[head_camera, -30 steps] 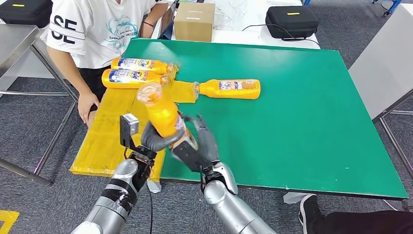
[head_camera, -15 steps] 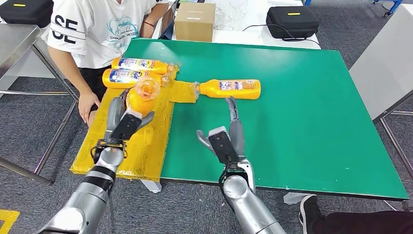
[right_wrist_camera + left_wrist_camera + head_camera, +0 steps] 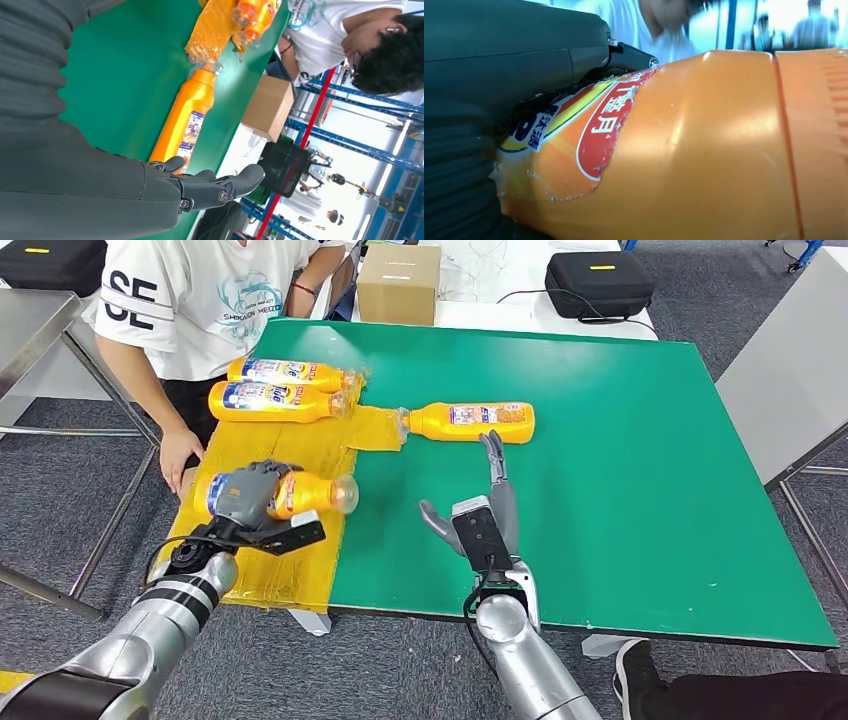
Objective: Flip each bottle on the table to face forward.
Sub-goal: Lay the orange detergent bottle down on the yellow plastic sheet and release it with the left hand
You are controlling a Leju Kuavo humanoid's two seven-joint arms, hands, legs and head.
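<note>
Where it stood upright a moment ago, held orange bottle (image 3: pixel 275 494) now lies level over the tabletop's left edge, gripped by left hand (image 3: pixel 245 496); right hand (image 3: pixel 480 512) empty, fingers spread; lone bottle (image 3: pixel 470 422) awaits flipping.

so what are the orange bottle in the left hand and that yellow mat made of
Bottle: looks like glossy orange plastic, with soft highlights, a moulded seam and a ribbed section in the left wrist view, plus a printed film label. Yellow mat: probably a thin plastic or taped sheet, since it looks wrinkled and slightly shiny; can't be sure.
</note>
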